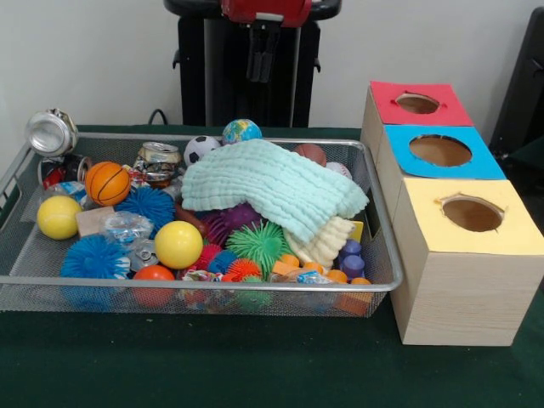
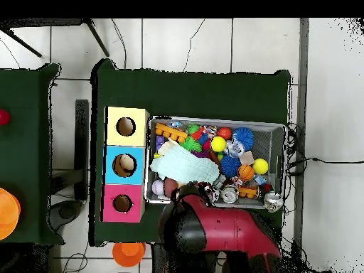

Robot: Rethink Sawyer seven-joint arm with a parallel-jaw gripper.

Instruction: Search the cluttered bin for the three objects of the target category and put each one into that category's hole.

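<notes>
The gripper [image 1: 259,64] hangs above the bin's far rim, well clear of the clutter; it's closed, nothing held. The wire bin [image 1: 380,280] is full: balls, spiky toys, cans, w/ a mint cloth [image 1: 272,187] covering the middle. You'd do well to shift the cloth first, then pick toward the three-hole box [image 1: 450,280] beside it.

Red arm [image 2: 227,231], black tool [image 1: 261,53]
</notes>
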